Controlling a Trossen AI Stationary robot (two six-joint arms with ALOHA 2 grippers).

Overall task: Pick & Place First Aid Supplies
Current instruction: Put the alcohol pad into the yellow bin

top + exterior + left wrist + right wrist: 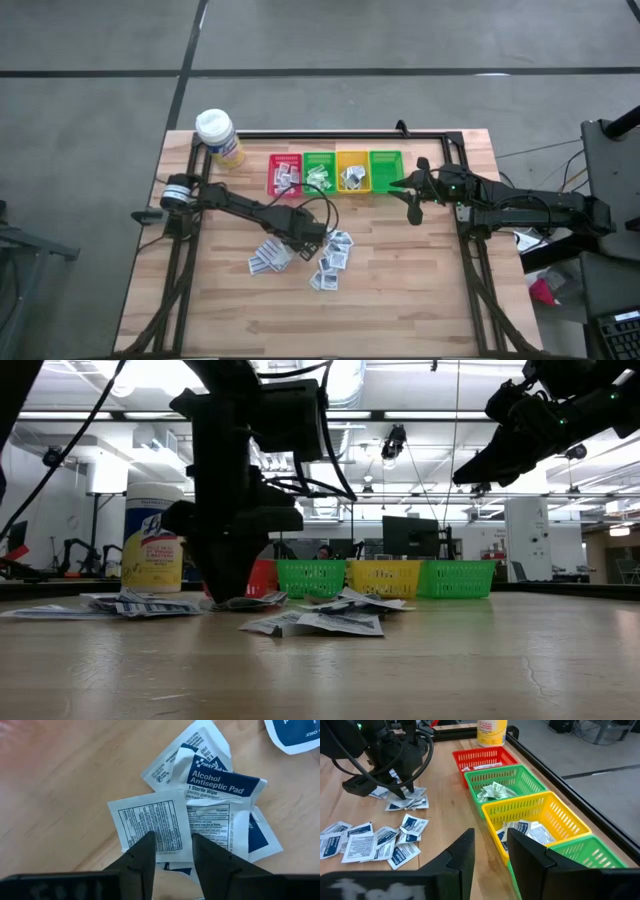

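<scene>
Lighting: bright, even, from ceiling strip lights (pixel 130 415) that glare white in the low view. Shadows: soft and faint on the wooden table (pixel 400 270); the left arm (pixel 235 480) shows as a dark silhouette against the lit room. Focus: near table edge blurred in the low view; wrist-view fingers (pixel 145 860) soft, printed sachet (pixel 150 825) sharp.

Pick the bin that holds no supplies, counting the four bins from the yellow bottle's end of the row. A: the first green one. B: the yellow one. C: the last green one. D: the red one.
C: in the high view the far green bin shows only bare green floor, while the red bin, the near green bin and the yellow bin each hold white packets.
</scene>
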